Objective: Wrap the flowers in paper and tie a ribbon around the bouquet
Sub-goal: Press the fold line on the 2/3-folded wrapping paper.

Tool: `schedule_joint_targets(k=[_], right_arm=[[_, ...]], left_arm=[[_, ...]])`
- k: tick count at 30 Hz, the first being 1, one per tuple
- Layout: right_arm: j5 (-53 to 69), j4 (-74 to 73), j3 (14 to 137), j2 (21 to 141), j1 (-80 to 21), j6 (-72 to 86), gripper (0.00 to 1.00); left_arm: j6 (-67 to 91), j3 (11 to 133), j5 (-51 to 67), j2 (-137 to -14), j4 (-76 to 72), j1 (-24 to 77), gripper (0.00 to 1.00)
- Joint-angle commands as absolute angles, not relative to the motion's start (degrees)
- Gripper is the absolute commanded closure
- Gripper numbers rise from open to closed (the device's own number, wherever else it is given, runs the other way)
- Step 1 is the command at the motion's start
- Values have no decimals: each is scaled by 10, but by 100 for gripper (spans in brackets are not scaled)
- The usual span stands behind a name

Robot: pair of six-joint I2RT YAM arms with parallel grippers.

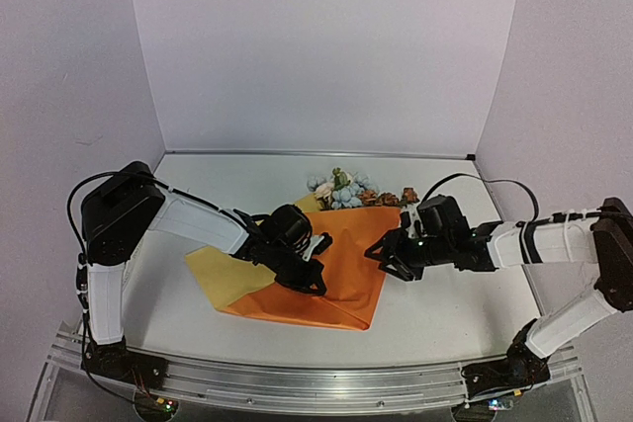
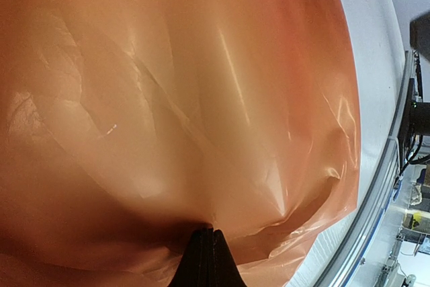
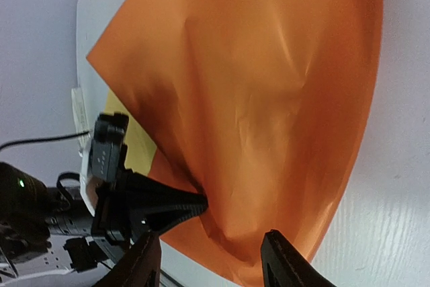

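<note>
The left tool (image 1: 315, 282), at the centre of the top view, is closed. Its 2 black fingers (image 2: 198, 263) are pressed together on a pinch of the large thin sheet of paper (image 1: 346, 269), whose orange face is up, and the sheet puckers and stands raised at that point. The right tool (image 1: 384, 256), just right of centre, stands open at the paper's right edge. In its wrist view its 2 fingers (image 3: 144, 263) sit apart at the bottom of the frame, with the sheet's lower edge between them and clamped by neither.

A yellow flap (image 1: 223, 274) of the same sheet sticks out to the left. The small bunch of artificial flowers (image 1: 341, 188), pale blue, cream and rust, lies at the paper's upper corner, touching it. White desk (image 1: 178, 318) surface shows to the left of, to the right of and below the sheet. The 2 tools face each other across the paper, near one another. A ribbed aluminium rail (image 1: 326, 382) bounds the lower edge, and white walls (image 1: 326, 46) close the other 3 sides.
</note>
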State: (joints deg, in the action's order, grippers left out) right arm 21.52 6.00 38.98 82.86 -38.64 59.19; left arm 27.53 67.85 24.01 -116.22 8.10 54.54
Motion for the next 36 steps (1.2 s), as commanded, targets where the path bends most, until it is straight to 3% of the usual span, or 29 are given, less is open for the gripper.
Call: schedule_joint_targets(k=[1, 15, 36], right_arm=[[167, 81, 365, 810, -439, 608, 48], [133, 150, 313, 863, -533, 658, 53], [169, 179, 236, 877, -560, 701, 50]], left_arm=[[278, 667, 195, -1180, 132, 537, 100], [280, 648, 193, -1174, 121, 537, 100], [277, 640, 192, -1179, 121, 533, 100]])
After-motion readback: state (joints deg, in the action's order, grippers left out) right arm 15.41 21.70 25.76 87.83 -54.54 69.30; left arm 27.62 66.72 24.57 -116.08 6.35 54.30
